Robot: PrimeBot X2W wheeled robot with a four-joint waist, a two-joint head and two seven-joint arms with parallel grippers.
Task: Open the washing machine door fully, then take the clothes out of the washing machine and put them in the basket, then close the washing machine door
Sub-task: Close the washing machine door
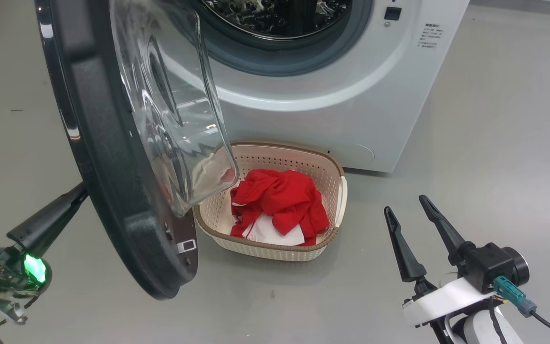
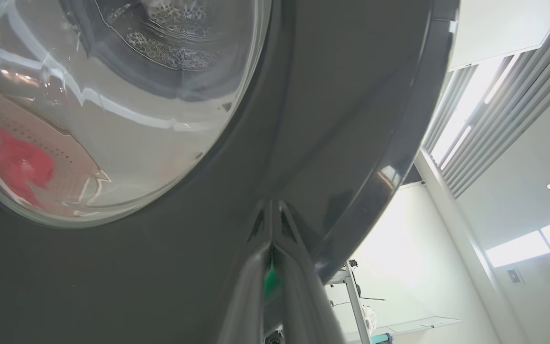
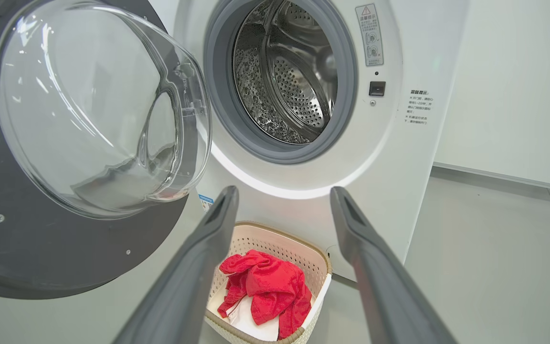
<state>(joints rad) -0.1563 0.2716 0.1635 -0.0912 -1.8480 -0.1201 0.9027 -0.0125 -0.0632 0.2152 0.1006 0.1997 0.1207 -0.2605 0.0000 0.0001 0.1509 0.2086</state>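
The washing machine door (image 1: pixel 108 191) stands swung out at the left, its glass bowl (image 1: pixel 170 110) facing the white washing machine (image 1: pixel 351 119). The steel drum (image 3: pixel 289 76) looks bare. Red clothes (image 1: pixel 280 200) with a white patch lie in the cream basket (image 1: pixel 303 154) on the floor below the opening. My left gripper (image 1: pixel 80 190) is shut, and its tips (image 2: pixel 271 205) press against the door's black outer rim (image 2: pixel 327 95). My right gripper (image 1: pixel 405 204) hangs open with nothing in it, to the right of the basket. In the right wrist view its fingers (image 3: pixel 229 196) frame the basket (image 3: pixel 280 232) and the clothes (image 3: pixel 265 286).
Grey floor (image 1: pixel 485 143) spreads to the right of the machine and in front of the basket. A white wall (image 3: pixel 509 95) stands behind the machine on its right. The door overhangs the basket's left end.
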